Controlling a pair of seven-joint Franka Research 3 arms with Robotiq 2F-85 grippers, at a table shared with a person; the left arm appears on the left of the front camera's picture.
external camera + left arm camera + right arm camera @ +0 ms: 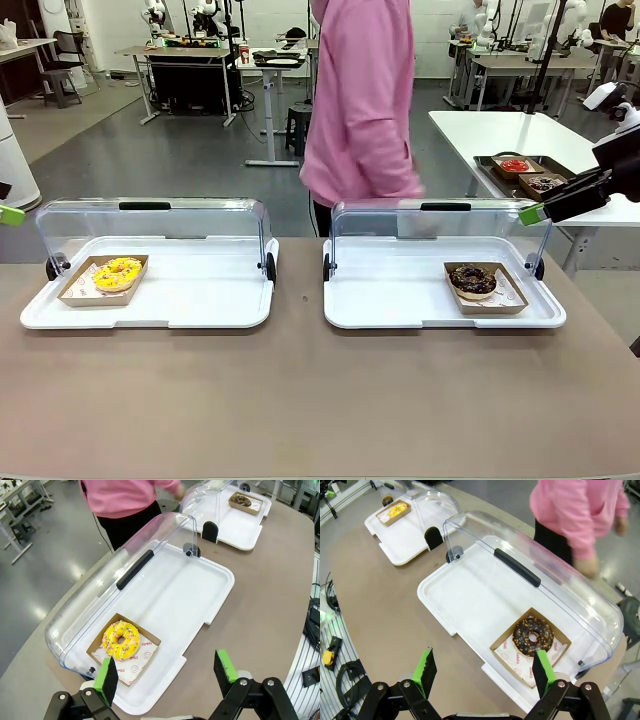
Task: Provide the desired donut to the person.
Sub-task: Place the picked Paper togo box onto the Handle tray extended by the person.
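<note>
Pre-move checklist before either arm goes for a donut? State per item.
1. Left gripper open, nothing held: ok.
2. Right gripper open, nothing held: ok.
3. Lid of left tray raised, yellow donut reachable in its cardboard holder: ok.
4. Lid of right tray raised, chocolate donut reachable: ok.
5. Which donut the person wants: cannot tell, no pointing visible.
6. Person's hand clear of the right tray: not ok, it is blurred close behind the lid.
</note>
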